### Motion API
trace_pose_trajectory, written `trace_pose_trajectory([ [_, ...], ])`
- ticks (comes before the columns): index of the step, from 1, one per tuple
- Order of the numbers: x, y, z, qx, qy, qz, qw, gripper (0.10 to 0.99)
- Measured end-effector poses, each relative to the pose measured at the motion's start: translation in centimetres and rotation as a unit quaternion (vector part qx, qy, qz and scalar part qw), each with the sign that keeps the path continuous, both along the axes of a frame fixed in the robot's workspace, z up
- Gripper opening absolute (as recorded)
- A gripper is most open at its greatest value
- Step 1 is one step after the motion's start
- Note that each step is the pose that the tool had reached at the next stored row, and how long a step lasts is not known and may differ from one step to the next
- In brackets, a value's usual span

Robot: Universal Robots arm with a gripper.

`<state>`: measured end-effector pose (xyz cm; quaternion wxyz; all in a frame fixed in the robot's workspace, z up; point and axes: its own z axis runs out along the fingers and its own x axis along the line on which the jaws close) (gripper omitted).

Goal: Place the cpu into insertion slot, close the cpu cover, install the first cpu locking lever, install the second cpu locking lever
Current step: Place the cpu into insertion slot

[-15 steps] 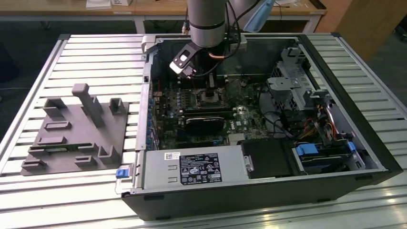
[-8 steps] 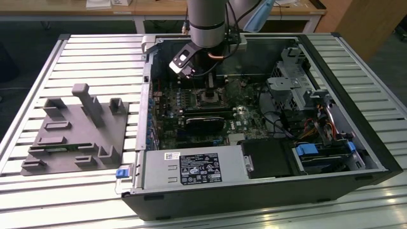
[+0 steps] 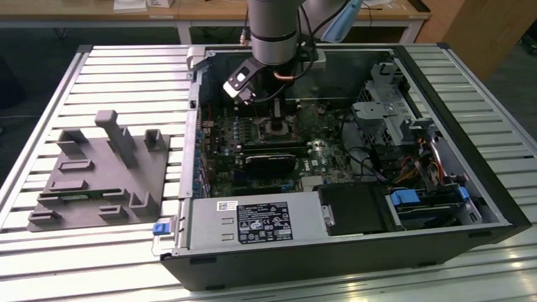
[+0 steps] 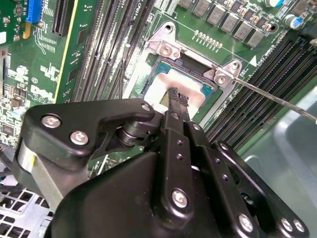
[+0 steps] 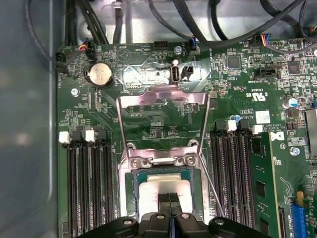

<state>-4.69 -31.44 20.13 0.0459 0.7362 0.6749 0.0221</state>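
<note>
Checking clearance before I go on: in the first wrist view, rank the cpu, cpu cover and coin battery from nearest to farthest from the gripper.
1. cpu, in the socket, at the gripper.
2. cpu cover, open, beyond the socket.
3. coin battery, on the board past the cover.

- I log the computer case (image 3: 336, 267) lying open on the table (image 3: 126, 69), with the fixture block (image 3: 92, 182) on the exterior view's left of it.
- The cpu (image 5: 151, 191) sits in the socket (image 5: 128, 191), with the gripper (image 5: 169, 197) over its middle.
- The cpu cover (image 5: 163, 94) is folded back off the socket.
</note>
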Motion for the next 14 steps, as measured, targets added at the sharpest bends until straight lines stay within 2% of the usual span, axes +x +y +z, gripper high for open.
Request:
trace_pose_trajectory([
  [8,0.17,-0.02,-0.32,-0.0006,0.0008,-0.004,1.0000,0.106],
  [14,0.18,0.00,-0.39,-0.0001,0.0004,-0.004,1.0000,0.106],
])
